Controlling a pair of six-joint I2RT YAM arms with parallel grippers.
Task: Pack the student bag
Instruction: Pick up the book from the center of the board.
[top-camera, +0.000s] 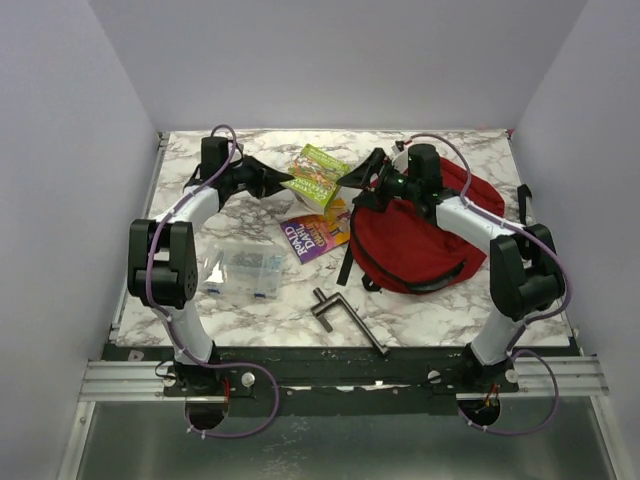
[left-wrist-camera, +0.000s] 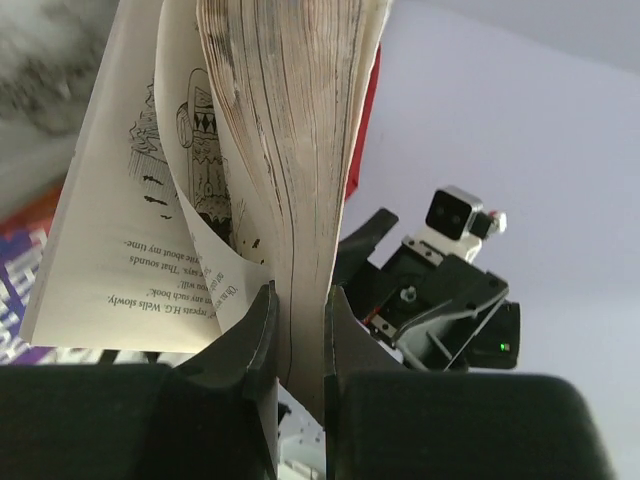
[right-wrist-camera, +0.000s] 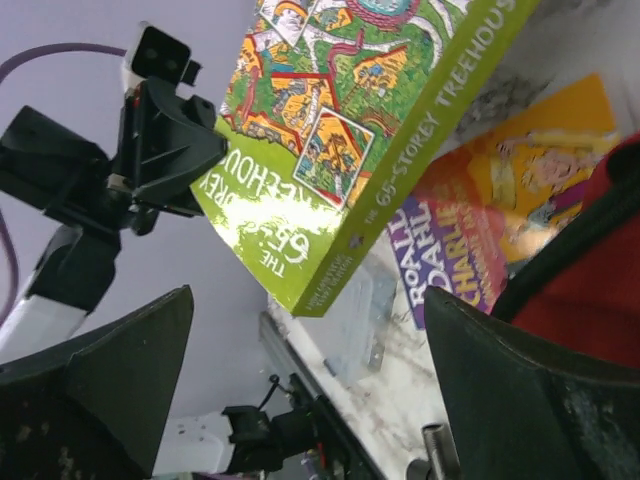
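The dark-red student bag (top-camera: 425, 240) lies on the right of the marble table, black straps trailing at its left. My left gripper (top-camera: 283, 183) is shut on the page edge of a green treehouse book (top-camera: 320, 178) and holds it in the air at the back centre; its pages fan out in the left wrist view (left-wrist-camera: 290, 150). My right gripper (top-camera: 362, 175) is open and empty, just right of the book and above the bag's left edge. The book's green cover shows in the upper middle of the right wrist view (right-wrist-camera: 340, 130).
A purple and orange Roald Dahl book (top-camera: 318, 232) lies flat under the held book. A clear plastic pouch (top-camera: 240, 268) lies at the left. A dark metal crank tool (top-camera: 345, 315) lies near the front edge.
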